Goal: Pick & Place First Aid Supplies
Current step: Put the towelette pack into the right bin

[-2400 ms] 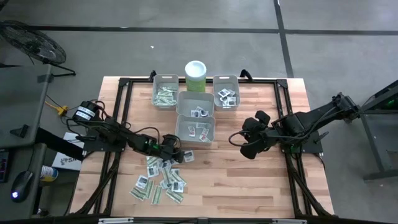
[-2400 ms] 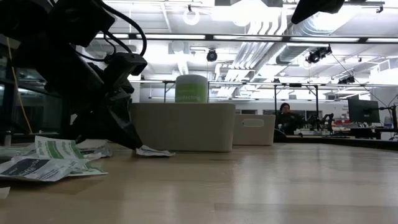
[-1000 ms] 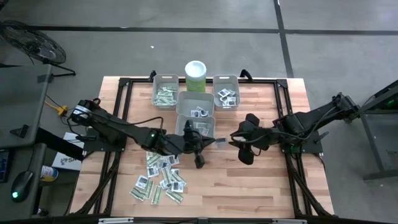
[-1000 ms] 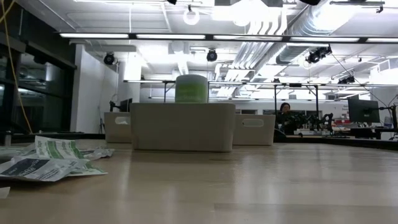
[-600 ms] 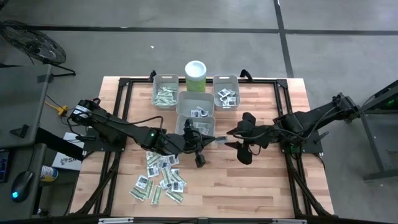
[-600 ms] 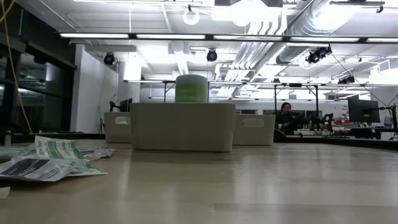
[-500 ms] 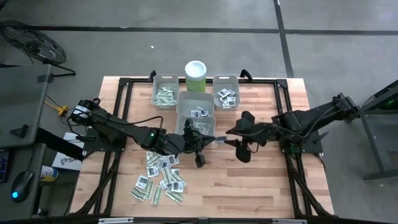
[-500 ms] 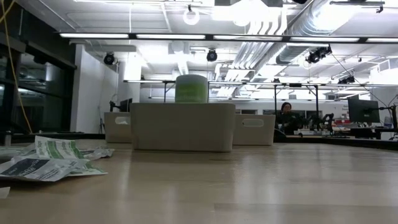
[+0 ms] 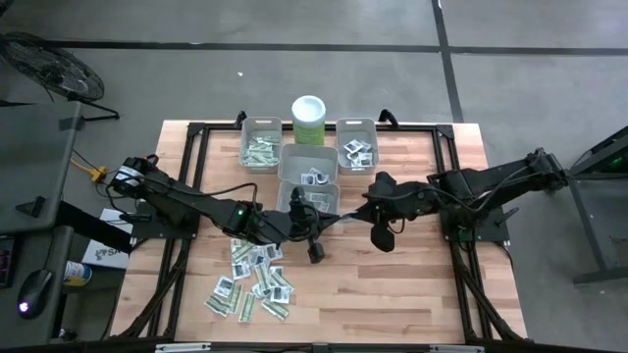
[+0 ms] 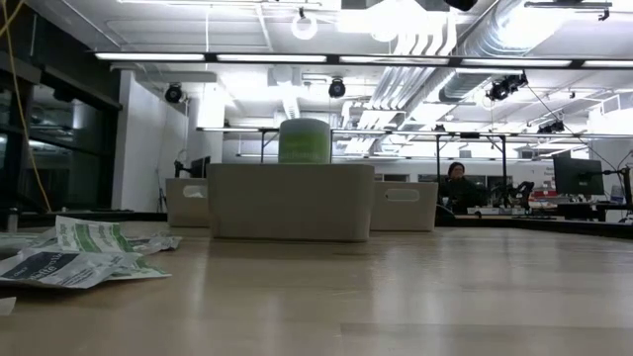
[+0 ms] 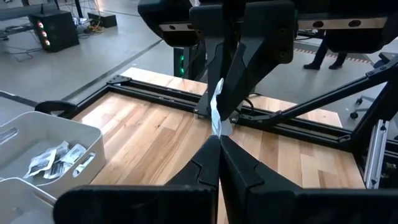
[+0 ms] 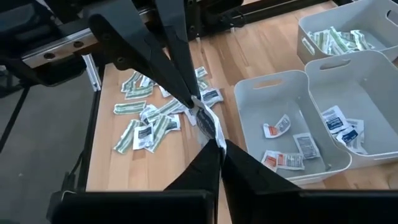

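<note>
Handing a packet from arm to arm above the bench

Spanning the middle of the bench (image 9: 412, 284), both arms meet in mid-air just beside the nearest grey bin (image 9: 308, 203). The step in hand looks like a transfer: one small packet (image 11: 217, 113) hangs between the two grippers, clear of the bench top.

The left gripper (image 9: 324, 225) reaches in from the heap side with its jaws pressed together on one edge of the packet. The right gripper (image 9: 358, 217) comes from the other side, and its jaws are also pinched on the packet, at the opposite edge; in the right wrist view the white, dark-printed paper (image 12: 206, 122) sits crumpled between the two pairs of tips, touching both. Both arms therefore hold the same packet at once.

The next move, as I judge it, calls for the left jaws to part so the right arm carries the packet alone, then for that arm to swing over one of the four bins. The farther middle bin (image 9: 308, 165) and the far right bin (image 9: 357, 144) already hold white squares with dark print, while the far left bin (image 9: 260, 145) holds green-white strips. Which bin suits this packet I cannot tell.

Remaining loose supplies (image 9: 257, 279) lie scattered on the bench near its front edge, below the left arm, so much sorting is left. The pale green canister (image 9: 308, 120) stands behind the bins, untouched.
</note>
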Controlling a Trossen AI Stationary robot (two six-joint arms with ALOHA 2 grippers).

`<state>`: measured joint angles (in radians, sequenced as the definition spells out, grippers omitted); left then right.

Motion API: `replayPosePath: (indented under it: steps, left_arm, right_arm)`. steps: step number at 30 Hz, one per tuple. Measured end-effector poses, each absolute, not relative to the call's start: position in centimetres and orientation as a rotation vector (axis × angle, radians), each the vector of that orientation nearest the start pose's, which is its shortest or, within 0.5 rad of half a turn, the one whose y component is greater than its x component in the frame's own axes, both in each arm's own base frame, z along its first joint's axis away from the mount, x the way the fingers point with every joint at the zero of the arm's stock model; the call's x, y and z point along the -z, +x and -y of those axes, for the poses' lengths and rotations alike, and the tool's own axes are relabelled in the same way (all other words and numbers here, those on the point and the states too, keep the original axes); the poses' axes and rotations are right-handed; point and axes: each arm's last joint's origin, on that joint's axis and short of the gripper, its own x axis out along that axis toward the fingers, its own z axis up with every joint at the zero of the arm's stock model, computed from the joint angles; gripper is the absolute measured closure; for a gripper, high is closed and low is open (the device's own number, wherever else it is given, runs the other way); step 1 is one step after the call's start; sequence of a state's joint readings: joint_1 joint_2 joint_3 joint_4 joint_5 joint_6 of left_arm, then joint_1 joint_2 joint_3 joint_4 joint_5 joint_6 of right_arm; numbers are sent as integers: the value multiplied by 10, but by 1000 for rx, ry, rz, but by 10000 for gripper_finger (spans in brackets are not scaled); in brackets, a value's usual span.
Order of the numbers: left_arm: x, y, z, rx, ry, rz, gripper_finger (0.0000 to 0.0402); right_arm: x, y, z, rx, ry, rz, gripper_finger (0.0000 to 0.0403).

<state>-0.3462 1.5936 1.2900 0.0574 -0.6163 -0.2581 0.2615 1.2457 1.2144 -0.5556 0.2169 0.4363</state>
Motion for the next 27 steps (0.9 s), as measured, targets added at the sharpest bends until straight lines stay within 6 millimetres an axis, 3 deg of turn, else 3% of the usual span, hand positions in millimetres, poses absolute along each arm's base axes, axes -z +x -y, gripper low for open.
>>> replayPosePath:
  steps: [8,14,20,27]
  left_arm:
    - [-328,350,107,-334,-103,-196,391]
    - [-327,340,101,-477,-49,-240,319]
    - [-334,316,89,-614,-62,-300,251]
    - [-339,287,78,-678,-70,-395,239]
  right_arm:
    - [-353,255,-61,104,279,-561,401]
    - [-352,254,-56,174,263,-561,402]
    - [-346,251,-34,305,279,-625,402]
    - [-338,245,9,479,265,-723,403]
